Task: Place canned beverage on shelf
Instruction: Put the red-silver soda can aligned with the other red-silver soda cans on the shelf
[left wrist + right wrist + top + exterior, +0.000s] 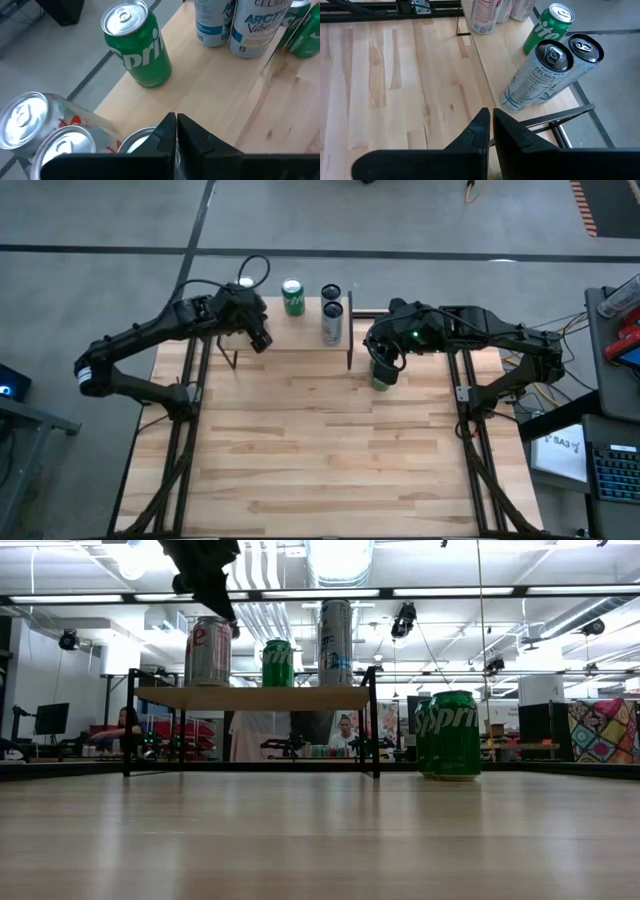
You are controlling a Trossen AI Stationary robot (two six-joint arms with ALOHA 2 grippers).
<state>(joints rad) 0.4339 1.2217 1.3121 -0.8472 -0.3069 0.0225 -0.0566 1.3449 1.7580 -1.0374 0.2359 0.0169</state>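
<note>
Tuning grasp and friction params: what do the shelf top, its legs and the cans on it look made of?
Shelf top: light wood, matte, with grain lines showing in the right wrist view. Legs: thin black bars, probably painted metal. Green can: likely aluminium, bare silvery lid with pull tab, glossy printed wall. Tall white cans: same look, dark lids, slim printed walls. Contents cannot be told.

Green can (292, 297) and two slim cans (332, 315) on shelf (300, 330)

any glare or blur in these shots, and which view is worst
Low view is worst: bright ceiling lights flare behind the shelf, and the near tabletop is soft. Left wrist view blurs the closest cans. High view is evenly lit.
</note>
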